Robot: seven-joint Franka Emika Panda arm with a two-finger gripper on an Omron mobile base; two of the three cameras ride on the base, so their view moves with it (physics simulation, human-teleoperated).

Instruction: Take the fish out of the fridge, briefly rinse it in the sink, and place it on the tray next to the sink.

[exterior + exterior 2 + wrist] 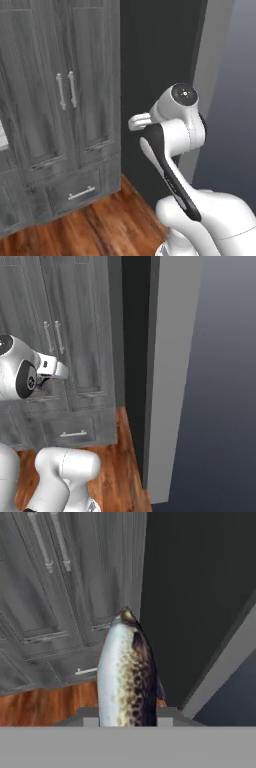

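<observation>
In the hand view the fish (125,672), slim, silvery with a dark speckled flank, stands up from between my fingertips (91,718). My gripper (127,718) is shut on its lower end, and its pointed tip points away from the hand. The arm (175,135) is folded up high, with the hand's white body (139,121) turned toward the cabinets; the same part shows in the right base view (50,368). A tall dark face with a pale grey upright panel (170,366) beside it looks like a wall of the room. The sink and the tray are out of view.
Dark grey panelled wood cabinets (60,100) with two long door handles and a drawer stand on the left, close to the hand. A brown wooden floor (100,225) runs below them. The tall dark surface (155,65) stands straight ahead.
</observation>
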